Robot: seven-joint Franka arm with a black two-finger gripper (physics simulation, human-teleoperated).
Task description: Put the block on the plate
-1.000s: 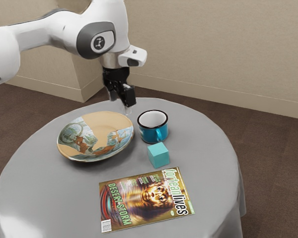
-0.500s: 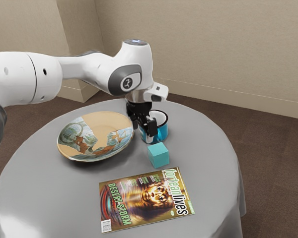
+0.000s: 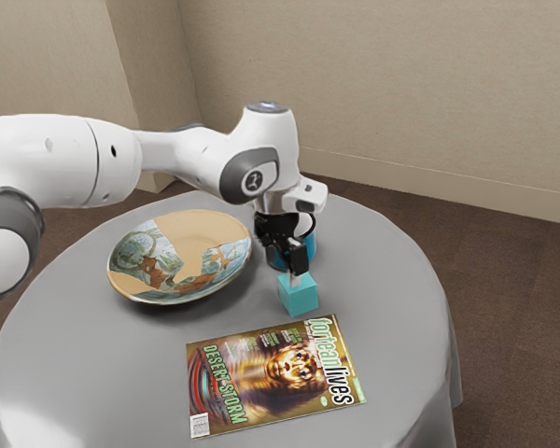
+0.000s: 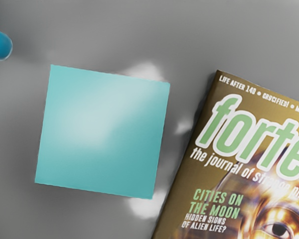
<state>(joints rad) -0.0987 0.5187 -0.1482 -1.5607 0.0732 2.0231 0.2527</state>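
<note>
One grasp looks next: our gripper [image 3: 297, 277] has come down nearer, from mug [image 3: 309, 246] to block [image 3: 300, 299], though we cannot tell whether its jaws are spread.

Beige walls [image 3: 401, 84] with a pale baseboard [image 3: 429, 187] stand at the far side, above brown floor [image 3: 513, 308]. White glare [image 3: 23, 420] brightens the round, grey-covered surface [image 3: 84, 364], near the exterior view's left.

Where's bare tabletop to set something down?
Bare: from block and magazine to the edge of the table on the exterior view's right; and between plate, magazine and the edge on its left. Crowded: mug, block and gripper bunch together; the block-magazine gap is narrow.
</note>
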